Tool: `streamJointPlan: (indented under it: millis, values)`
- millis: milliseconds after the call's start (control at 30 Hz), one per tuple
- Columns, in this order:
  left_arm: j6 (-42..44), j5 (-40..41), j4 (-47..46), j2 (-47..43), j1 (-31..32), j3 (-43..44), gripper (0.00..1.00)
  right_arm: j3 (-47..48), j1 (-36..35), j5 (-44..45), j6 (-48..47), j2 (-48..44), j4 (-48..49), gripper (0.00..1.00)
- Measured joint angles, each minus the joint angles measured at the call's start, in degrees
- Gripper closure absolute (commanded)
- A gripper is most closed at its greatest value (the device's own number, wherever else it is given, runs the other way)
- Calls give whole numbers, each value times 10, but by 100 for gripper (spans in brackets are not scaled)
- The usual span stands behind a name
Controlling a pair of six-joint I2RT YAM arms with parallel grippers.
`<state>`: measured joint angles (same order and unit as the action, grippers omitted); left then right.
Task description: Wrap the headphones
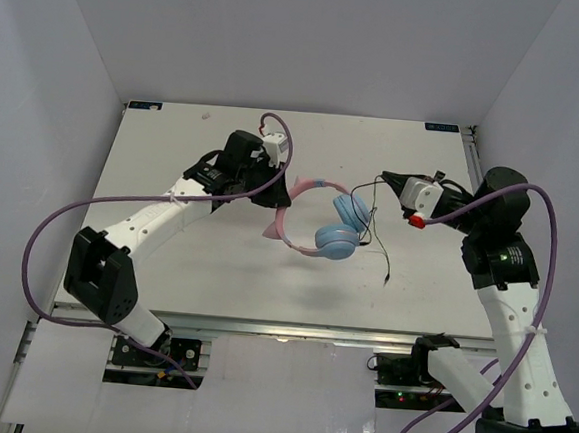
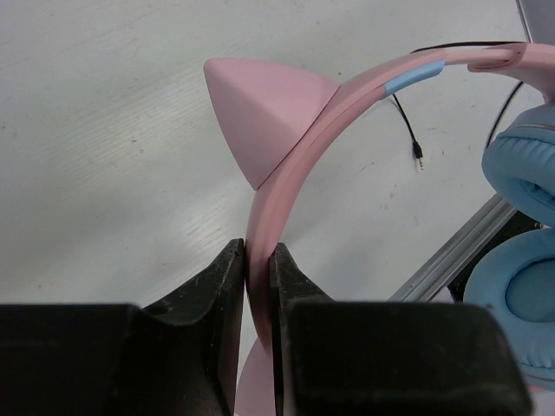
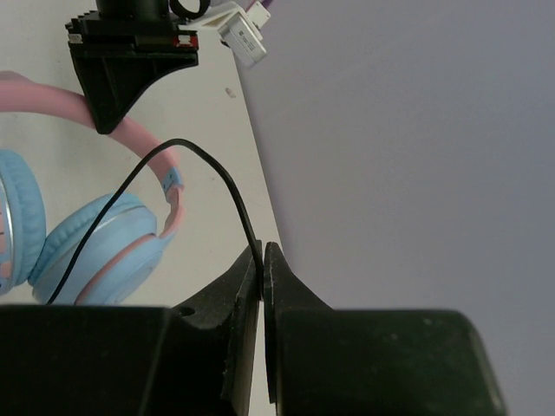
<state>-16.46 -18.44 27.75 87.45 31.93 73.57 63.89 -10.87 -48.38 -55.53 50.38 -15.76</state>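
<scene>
— Where are the headphones?

— The headphones (image 1: 314,218) are above the middle of the white surface (image 1: 195,269), between the two arms.

— What do they look like?

— They have a pink headband (image 2: 295,165) with a pointy cat ear (image 2: 260,108) on it. Two round blue ear cups (image 1: 340,231) sit close together at the right end of the band.

— Is there a cord?

— Yes, a thin black cable (image 3: 139,169). It loops up from the cups to the right side. Its loose end with the little plug (image 1: 387,280) is near the cups, toward the front edge.

— Who holds the headphones?

— The left jaws are clenched on the pink band, just below the cat ear. The band is pinched tight between them.

— And the other side?

— The right jaws are squeezed together on the black cable. The cable comes out from between their tips.

— Do the cups touch the surface?

— No, they hang above it.

— What else is there?

— The left arm (image 1: 148,225) reaches in from the left and the right arm (image 1: 509,294) from the right. Thick purple cables (image 1: 42,232) hang along both arms. White walls (image 1: 40,77) stand around the surface.
</scene>
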Motion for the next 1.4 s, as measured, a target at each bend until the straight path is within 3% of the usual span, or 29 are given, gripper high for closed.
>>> streamJointPlan:
  millis: [333,867,1400]
  values:
    - [9,-19,-13,43,78,30,100,-31,-16,44,4,50,20,92]
    - [5,-64,-60,45,99,30,100,-68,-36,109,11,89,18,92]
    - [23,-28,-36,44,110,64,100,-102,-48,190,70,130,31,92]
